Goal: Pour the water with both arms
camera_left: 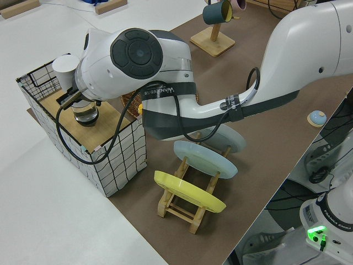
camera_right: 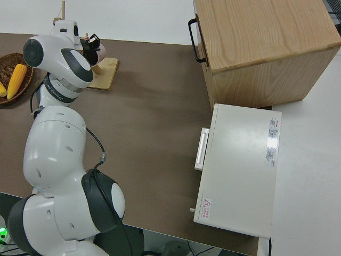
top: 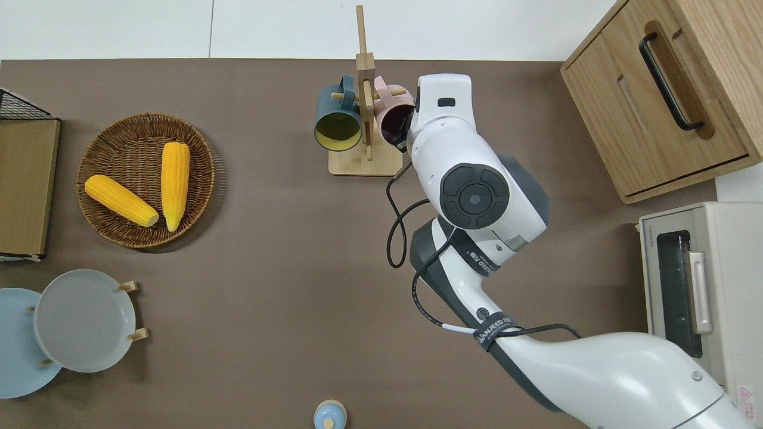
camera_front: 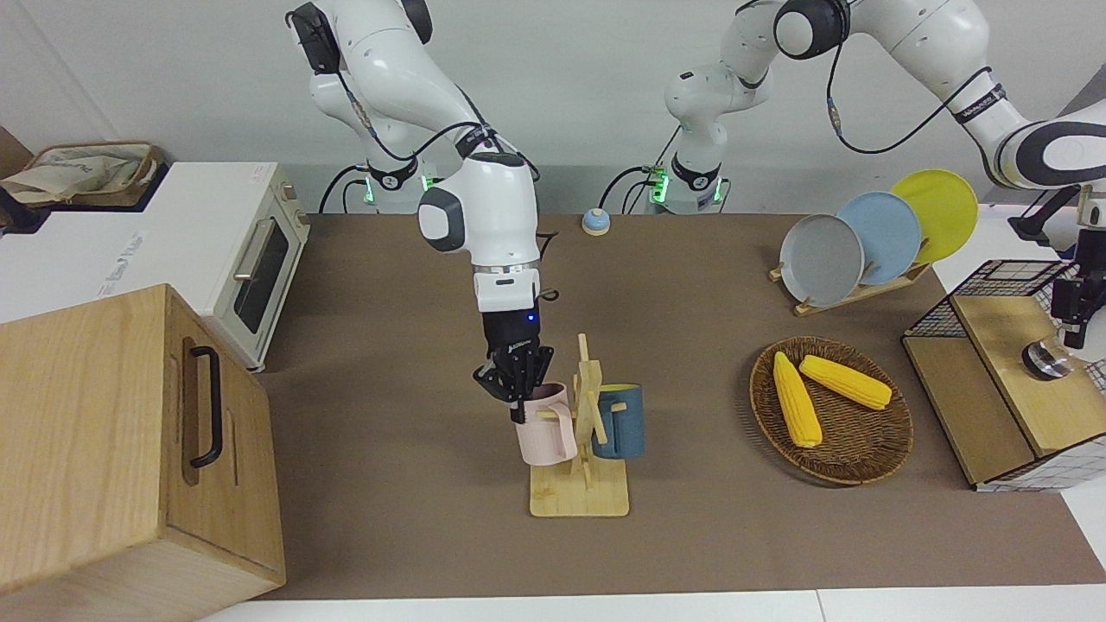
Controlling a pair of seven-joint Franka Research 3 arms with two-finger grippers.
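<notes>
Front view: right gripper (camera_front: 518, 389) is reaching down at the pink mug (camera_front: 546, 425), its fingers closing on the rim of the mug at the side toward the robots.
Pink mug: hanging tilted on the wooden mug rack (camera_front: 584, 449), mouth facing the robots (dark inside in the overhead view).
Blue mug (camera_front: 619, 421): hanging on the same rack, on the side toward the left arm's end of the surface, yellow inside.
Rack: standing on the brown surface (camera_front: 415, 466), farther from the robots than the small blue bell (camera_front: 595, 221).
Left gripper (camera_front: 1080, 298): hanging over the wire basket (camera_front: 1002, 285) at the left arm's end of the surface, above a glass (camera_front: 1047, 358) sitting on the wooden lid; I cannot tell how far its fingers are standing apart.
Wicker tray (camera_front: 851, 466): holding two corn cobs (camera_front: 795, 399).
Plate rack (camera_front: 851, 295): carrying grey, blue and yellow plates.
Right arm's end: toaster oven (camera_front: 246, 259) and wooden cabinet (camera_front: 112, 449).
</notes>
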